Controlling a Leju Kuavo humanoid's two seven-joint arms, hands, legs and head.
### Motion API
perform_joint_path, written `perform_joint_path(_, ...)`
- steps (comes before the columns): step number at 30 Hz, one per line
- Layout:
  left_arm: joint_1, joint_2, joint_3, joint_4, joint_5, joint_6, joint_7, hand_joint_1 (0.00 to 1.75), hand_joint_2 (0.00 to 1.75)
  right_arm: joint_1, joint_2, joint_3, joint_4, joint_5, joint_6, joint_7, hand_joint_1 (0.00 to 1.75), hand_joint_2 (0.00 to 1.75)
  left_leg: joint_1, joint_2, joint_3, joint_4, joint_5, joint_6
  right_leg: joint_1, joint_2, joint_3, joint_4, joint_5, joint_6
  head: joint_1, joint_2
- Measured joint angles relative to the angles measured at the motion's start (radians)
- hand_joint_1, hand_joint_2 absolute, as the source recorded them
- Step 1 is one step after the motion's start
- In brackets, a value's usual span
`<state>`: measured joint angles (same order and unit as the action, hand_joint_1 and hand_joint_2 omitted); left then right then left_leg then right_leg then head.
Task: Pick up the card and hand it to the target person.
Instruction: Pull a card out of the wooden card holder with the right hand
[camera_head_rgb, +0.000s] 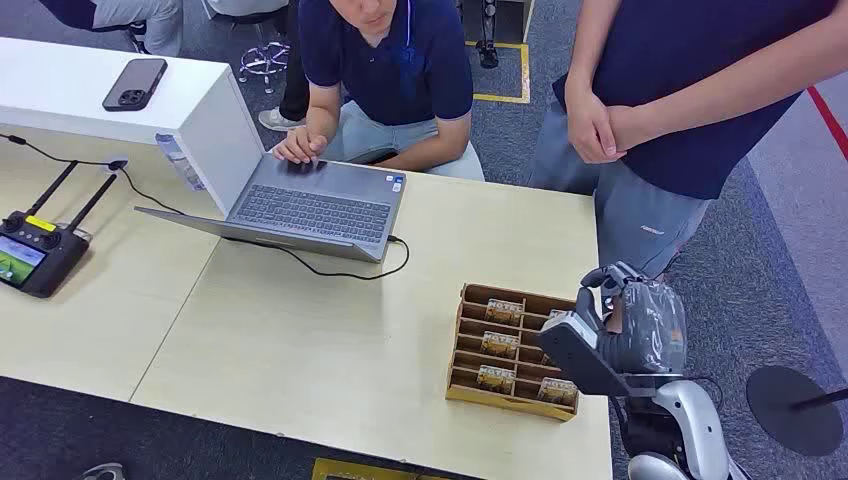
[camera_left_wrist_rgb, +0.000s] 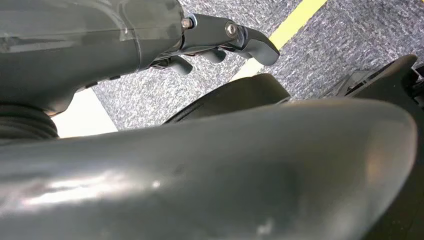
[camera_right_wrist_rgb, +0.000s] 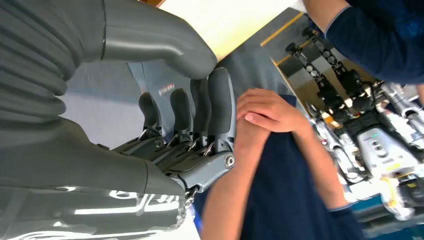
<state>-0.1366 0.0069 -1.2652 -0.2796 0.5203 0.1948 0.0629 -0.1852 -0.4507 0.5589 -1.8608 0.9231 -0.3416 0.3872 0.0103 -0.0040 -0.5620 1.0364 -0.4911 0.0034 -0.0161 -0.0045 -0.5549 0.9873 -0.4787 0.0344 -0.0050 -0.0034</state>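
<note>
part of the right side of the wooden card box is hidden in the head view behind the right robot hand, so the cards in that part cannot all be fully made out; small cards are seen standing in the compartments that remain visible, near the right end of the bench. the large print on the cards reads HOTEL. the standing person beside the bench is cut off at the top of the picture, with both hands clasped in front of the body. the seated person is also cut off above, one hand resting on the laptop.

the right robot hand is raised beside the box (at the bench's edge); in the right wrist view its fingers are held bent and side by side, apart from the thumb, and nothing is held between them. the clasped hands are seen just beyond the fingertips.

the left robot hand is seen over the carpet, fingers slightly curled, nothing gripped
</note>
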Motion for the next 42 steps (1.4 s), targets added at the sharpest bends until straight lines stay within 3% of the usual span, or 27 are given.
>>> perform_joint_path(10,-0.003,0.000,0.000,0.000,-0.009,0.002,0.013,0.00,0.00,-0.025,0.007,0.096,0.010,0.187,0.089,0.021,0.79,1.75,0.000,0.000,-0.001,0.000,0.000,0.000,0.000,0.000,0.000,0.000,0.000,0.000,0.000,0.000)
perform_joint_path(16,-0.005,0.000,0.000,0.000,-0.017,0.002,0.017,0.00,0.00,-0.057,0.020,0.153,0.040,0.226,0.113,0.025,1.05,1.75,0.000,0.000,-0.001,0.000,0.000,0.000,0.000,0.000,0.000,0.000,0.000,0.000,0.000,0.000)
perform_joint_path(25,-0.005,0.000,0.000,0.000,-0.017,-0.001,0.018,0.00,0.00,-0.079,0.023,0.190,0.083,0.231,0.131,0.038,1.23,1.75,0.000,0.000,-0.001,0.000,0.000,0.000,0.000,0.000,0.000,0.000,0.000,0.000,0.000,0.000)
perform_joint_path(27,-0.005,0.000,0.000,0.000,-0.017,-0.002,0.018,0.00,0.00,-0.084,0.023,0.195,0.094,0.230,0.134,0.045,1.17,1.75,0.000,0.000,-0.001,0.000,0.000,0.000,0.000,0.000,0.000,0.000,0.000,0.000,0.000,0.000)
perform_joint_path(34,-0.005,0.000,0.000,0.000,-0.018,-0.005,0.017,0.00,0.00,-0.090,0.017,0.199,0.134,0.220,0.141,0.067,0.69,1.75,0.000,0.000,0.000,0.000,0.000,0.000,0.000,0.000,0.000,0.000,0.000,0.000,0.000,0.000)
perform_joint_path(39,-0.005,0.000,0.000,0.000,-0.018,-0.006,0.018,0.00,0.00,-0.091,0.012,0.197,0.162,0.211,0.135,0.075,0.65,1.75,0.000,0.000,0.000,0.000,0.000,0.000,0.000,0.000,0.000,0.000,0.000,0.000,0.000,0.000)
perform_joint_path(42,-0.005,0.000,0.000,0.000,-0.018,-0.006,0.018,0.00,0.00,-0.091,0.008,0.195,0.176,0.206,0.129,0.080,0.72,1.75,0.000,0.000,0.000,0.000,0.000,0.000,0.000,0.000,0.000,0.000,0.000,0.000,0.000,0.000)
